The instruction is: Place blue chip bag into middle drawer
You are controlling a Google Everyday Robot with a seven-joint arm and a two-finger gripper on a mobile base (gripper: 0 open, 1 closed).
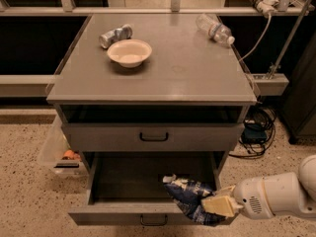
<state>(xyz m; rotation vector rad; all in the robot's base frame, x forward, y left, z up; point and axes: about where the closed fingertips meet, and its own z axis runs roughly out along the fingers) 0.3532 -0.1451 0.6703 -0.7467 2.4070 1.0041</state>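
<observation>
Camera view sets the gripper (220, 206) nearest, low right, its fingers (215, 204) pinched on the blue chip bag (189, 197). The bag spreads leftward from them over the front right corner of the open middle drawer (113, 214). It looks brought over the drawer but not released, so lowering and letting go remain. Far beyond the fingers, the cabinet top (187, 68) holds a bowl (129, 52), crushed can (115, 34) and bottle (214, 29).

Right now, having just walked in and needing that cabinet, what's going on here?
The robot's hand, low at the right front of the cabinet, grips the blue chip bag at the front right corner of the open middle drawer, partly over its front edge. It is not yet released. A bowl, crushed can and plastic bottle lie on top.
</observation>
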